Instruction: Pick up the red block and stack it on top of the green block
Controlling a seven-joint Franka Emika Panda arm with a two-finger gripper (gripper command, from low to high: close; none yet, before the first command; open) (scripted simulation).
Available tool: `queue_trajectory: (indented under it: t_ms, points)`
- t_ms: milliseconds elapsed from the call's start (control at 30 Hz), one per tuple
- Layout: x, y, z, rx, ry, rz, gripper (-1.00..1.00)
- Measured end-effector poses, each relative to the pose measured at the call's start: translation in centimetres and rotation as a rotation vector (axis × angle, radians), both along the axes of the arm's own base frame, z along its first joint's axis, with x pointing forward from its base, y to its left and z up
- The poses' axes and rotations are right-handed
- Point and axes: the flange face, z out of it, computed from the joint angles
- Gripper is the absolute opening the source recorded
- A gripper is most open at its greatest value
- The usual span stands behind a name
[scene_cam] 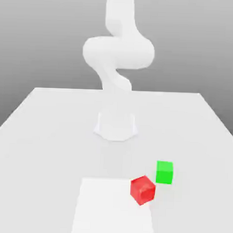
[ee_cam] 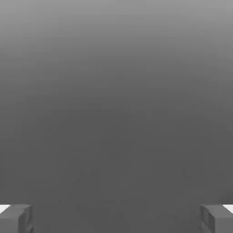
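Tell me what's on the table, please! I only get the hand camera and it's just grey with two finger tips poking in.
Observer: The exterior view has a red block near the front of the white table.
Operator: Is there a green one too?
Observer: Yes, a green block sits just behind the red one, toward the exterior view's right.
Operator: Are they stacked up?
Observer: No, both rest on the table side by side. The red one is turned at an angle and the green one sits square.
Operator: Is my gripper close to them?
Observer: The arm rises from its base behind both blocks, and nothing sits between your open fingers.
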Motion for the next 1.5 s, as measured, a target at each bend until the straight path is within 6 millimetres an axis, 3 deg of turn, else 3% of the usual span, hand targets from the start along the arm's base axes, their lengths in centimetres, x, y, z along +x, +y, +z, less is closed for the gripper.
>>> queue_trajectory:
  t_ms: [133,300,400,500,600,667,867,900,1100,1400,1500]
  points:
    - [4.3,2.0,-9.9,-0.084,0.155,0.077,0.00]
    - [6.2,3.8,-22.4,-0.151,0.342,0.190,0.00]
    - [5.5,4.7,-29.9,-0.174,0.456,0.271,0.00]
    - [3.6,5.6,-36.9,-0.181,0.566,0.358,0.00]
    - [0.6,6.8,-42.9,-0.176,0.666,0.457,0.00]
    - [-0.4,7.0,-45.4,-0.170,0.695,0.484,0.00]
    - [-0.7,6.8,-50.8,-0.165,0.705,0.485,0.00]
    - [-0.8,6.8,-51.5,-0.166,0.706,0.486,-1.00]
    - [-0.8,6.8,-51.8,-0.167,0.707,0.486,-1.00]
    - [-1.0,7.0,-45.4,-0.161,0.708,0.471,-1.00]
    - [-3.2,9.7,-43.8,-0.145,0.712,0.429,-1.00]
